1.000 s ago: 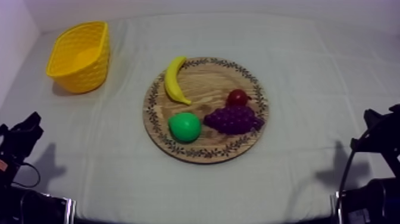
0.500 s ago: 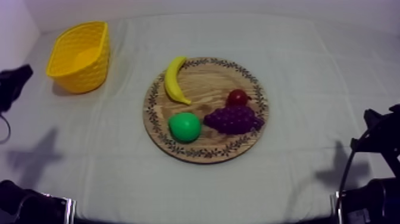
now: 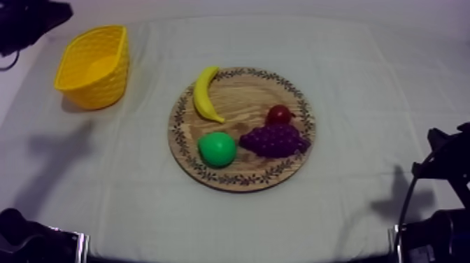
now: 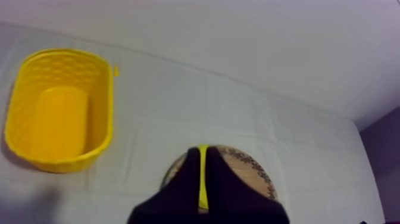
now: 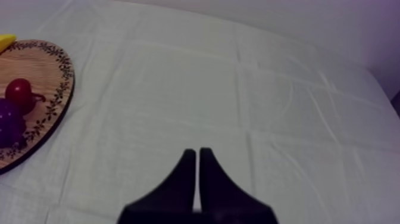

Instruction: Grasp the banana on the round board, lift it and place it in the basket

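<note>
The banana (image 3: 205, 94) lies on the wooden board (image 3: 241, 98) at the rim nearest the yellow basket (image 3: 94, 66), apart from it. My left hand (image 4: 202, 150), fingers pressed together on nothing, hangs high; it should spread them, descend over the banana's middle and pinch across its width.

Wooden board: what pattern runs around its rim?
The wooden board has a dark ring of small leaves around its rim, clearest in the top view.

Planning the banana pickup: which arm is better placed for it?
Left. The left gripper aims at the banana, on the board's side nearer the yellow basket; the right gripper sits low over bare cloth.
</note>
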